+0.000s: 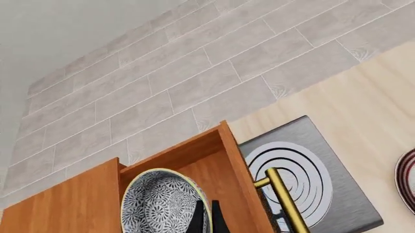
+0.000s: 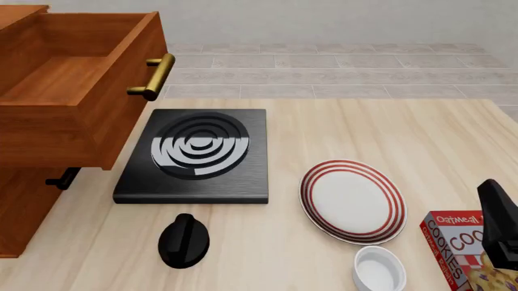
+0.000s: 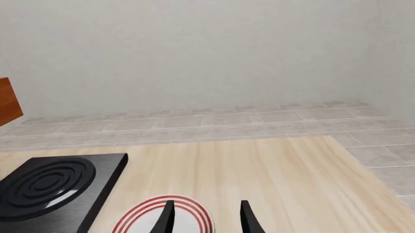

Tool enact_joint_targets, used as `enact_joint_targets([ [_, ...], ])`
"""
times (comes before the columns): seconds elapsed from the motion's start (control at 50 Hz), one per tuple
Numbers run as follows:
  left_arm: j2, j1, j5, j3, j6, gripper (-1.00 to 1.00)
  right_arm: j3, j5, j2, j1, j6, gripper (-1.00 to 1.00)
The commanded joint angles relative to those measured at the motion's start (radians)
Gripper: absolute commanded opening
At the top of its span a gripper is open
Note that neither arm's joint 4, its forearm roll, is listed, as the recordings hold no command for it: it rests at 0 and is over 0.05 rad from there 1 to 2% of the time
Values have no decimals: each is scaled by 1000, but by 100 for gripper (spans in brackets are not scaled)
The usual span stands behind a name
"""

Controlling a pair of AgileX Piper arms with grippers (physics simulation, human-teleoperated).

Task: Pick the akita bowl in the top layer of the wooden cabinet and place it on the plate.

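Note:
In the left wrist view the akita bowl (image 1: 162, 204), blue-and-white patterned, hangs above the pulled-out top layer (image 1: 217, 167) of the wooden cabinet (image 1: 71, 201). My left gripper (image 1: 206, 209) is shut on the bowl's rim. Neither shows in the front view, where the open top layer (image 2: 81, 121) looks bare inside. The red-ringed white plate (image 2: 352, 200) lies on the table right of the stove. My right gripper (image 3: 207, 204) is open well to the right of the plate (image 3: 162, 216), nothing between its fingers. The right arm (image 2: 498, 221) shows at the front view's right edge.
A black square stove (image 2: 198, 151) sits between cabinet and plate. A black mug-like object (image 2: 184, 240), a small white bowl (image 2: 379, 270) and a cookie box (image 2: 461, 248) stand near the front edge. The drawer's brass handle (image 2: 154, 76) juts toward the stove.

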Motion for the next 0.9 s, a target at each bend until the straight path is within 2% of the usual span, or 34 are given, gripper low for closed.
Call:
enact_joint_targets([
  [0.02, 9, -38, 3, -56, 21, -100, 1, 0, 0, 1, 0, 100],
  [0.1, 28, -67, 6, -83, 27, -100, 0, 0, 0, 4, -2, 100],
  [0.46, 55, -167, -11, -96, 37, -100, -1, -2, 0, 5, -8, 100],
  [0.6, 64, -206, -61, -42, 55, -100, -2, -4, 0, 7, -11, 100],
  [0.9, 107, -278, -75, -80, 67, -100, -4, -9, 0, 4, -10, 100],
])
